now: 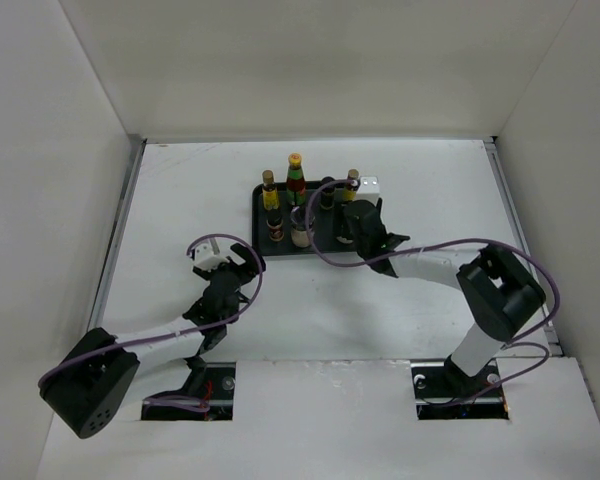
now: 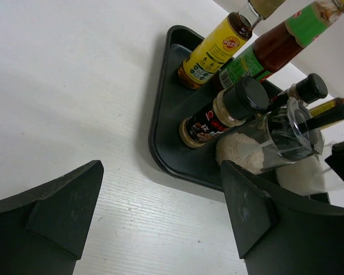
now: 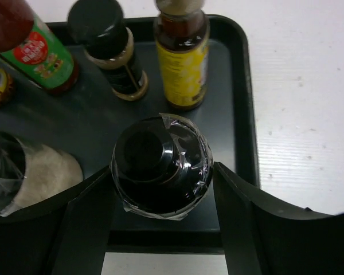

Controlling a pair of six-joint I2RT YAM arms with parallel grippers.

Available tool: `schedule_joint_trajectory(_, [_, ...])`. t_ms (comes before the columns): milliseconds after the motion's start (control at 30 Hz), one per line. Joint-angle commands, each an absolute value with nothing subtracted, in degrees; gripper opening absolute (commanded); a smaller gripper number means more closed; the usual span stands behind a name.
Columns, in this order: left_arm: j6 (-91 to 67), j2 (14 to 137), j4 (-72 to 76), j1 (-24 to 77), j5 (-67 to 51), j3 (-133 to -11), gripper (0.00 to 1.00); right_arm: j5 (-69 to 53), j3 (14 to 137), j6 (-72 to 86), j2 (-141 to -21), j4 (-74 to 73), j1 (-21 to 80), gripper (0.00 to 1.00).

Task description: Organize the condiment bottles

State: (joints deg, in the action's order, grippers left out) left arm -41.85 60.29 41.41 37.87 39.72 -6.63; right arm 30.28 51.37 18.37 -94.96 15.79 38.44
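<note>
A black tray (image 1: 263, 215) holds several condiment bottles: a green one with a yellow cap (image 1: 296, 175), a slim yellow one (image 1: 269, 190), a dark black-capped jar (image 1: 275, 228) and a pale jar (image 1: 300, 234). My right gripper (image 1: 353, 228) is over the tray's right part. In the right wrist view my right gripper (image 3: 161, 177) is open around a dark black-capped bottle (image 3: 160, 163) wrapped in clear film, standing on the tray (image 3: 243, 103). My left gripper (image 1: 230, 272) is open and empty above the bare table, left of the tray (image 2: 160, 132), and it also shows in the left wrist view (image 2: 160, 217).
White walls enclose the table on the left, back and right. The small white block (image 1: 371, 186) at the tray's far right corner is part of my right gripper. The right arm's purple cable (image 1: 325, 255) loops over the tray's front edge.
</note>
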Motion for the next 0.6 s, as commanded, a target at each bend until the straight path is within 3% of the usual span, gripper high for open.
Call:
schedule_joint_trajectory(0, [-42.28, 60.73, 44.12, 37.4, 38.5, -9.14, 0.84, 30.67, 55.02, 18.81, -95.88, 22.06, 39.77, 0.71])
schedule_joint_trajectory(167, [-41.92, 62.22, 43.86, 36.78, 37.27, -10.28, 0.86, 31.46, 53.0, 18.99, -93.18, 21.71, 40.38, 1.0])
schedule_joint_trajectory(233, [-41.75, 62.75, 43.6, 36.69, 36.83, -10.98, 0.9, 32.16, 51.42, 18.72, -89.32, 21.45, 40.38, 1.0])
schedule_joint_trajectory(300, [-41.31, 63.02, 42.81, 37.04, 35.87, -12.04, 1.0, 32.78, 49.32, 18.72, -85.28, 21.71, 40.21, 1.0])
schedule_joint_trajectory(567, [-38.49, 57.49, 32.71, 40.64, 37.0, -15.56, 1.0, 37.61, 39.39, 24.07, -72.78, 21.88, 32.4, 1.0])
